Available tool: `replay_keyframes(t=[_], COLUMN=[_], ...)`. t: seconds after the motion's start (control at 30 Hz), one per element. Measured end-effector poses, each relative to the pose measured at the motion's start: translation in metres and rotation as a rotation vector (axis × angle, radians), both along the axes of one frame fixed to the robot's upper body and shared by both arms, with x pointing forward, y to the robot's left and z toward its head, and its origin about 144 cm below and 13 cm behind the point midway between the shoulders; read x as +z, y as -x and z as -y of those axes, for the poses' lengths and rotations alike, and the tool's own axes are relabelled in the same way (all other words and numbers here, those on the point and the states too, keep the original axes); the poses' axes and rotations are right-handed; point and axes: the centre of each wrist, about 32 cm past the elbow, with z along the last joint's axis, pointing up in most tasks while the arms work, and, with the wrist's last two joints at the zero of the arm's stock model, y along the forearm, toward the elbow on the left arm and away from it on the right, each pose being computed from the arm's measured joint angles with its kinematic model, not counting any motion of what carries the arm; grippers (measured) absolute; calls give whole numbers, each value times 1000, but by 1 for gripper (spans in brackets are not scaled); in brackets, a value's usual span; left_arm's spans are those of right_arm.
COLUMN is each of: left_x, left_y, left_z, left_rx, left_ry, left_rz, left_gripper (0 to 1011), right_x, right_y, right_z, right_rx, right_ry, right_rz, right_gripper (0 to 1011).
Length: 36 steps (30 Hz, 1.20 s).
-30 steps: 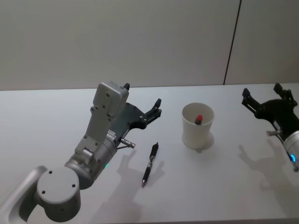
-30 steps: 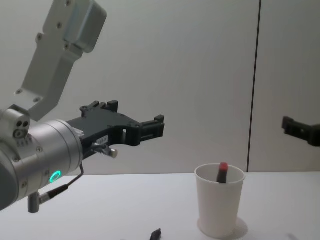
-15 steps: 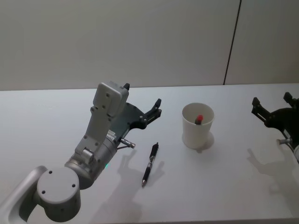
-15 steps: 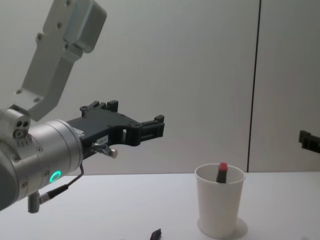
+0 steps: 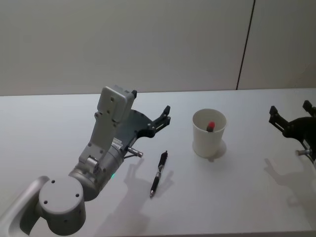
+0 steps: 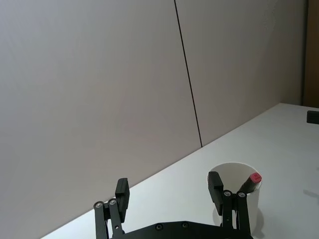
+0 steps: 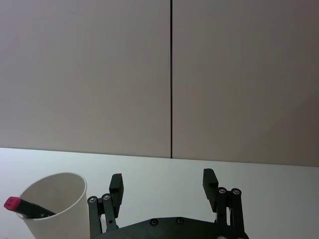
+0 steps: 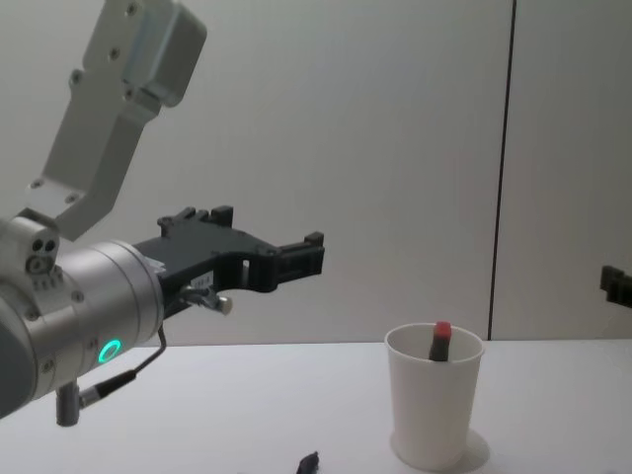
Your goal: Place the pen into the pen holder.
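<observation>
One pen lies ungrasped left of the pen holder, so the empty, spread left gripper hovering just beyond it probably needs to descend and clench it, while the right gripper idles, also spread, at far right.

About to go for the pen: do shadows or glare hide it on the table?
Head view: no glare; the pen lies plain on the white table, the left pincer's soft shadow beside it. Chest view: the bottom edge cuts it to a tip.

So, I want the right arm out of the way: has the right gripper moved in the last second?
Yes. In the head view the right gripper has drawn rightward, farther from the white cup, which has stayed put.
</observation>
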Motion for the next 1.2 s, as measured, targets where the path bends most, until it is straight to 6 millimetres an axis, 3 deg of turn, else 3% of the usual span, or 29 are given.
replay_keyframes(t=[1.2], left_x=[-1], left_y=[-15], left_z=[17], left_rx=[-14], left_ry=[59], left_rz=[-477], left_gripper=[1009], right_x=[-1], right_y=[2], right_z=[2], right_rx=[-3], right_ry=[4], right_rz=[-5], right_gripper=[1002])
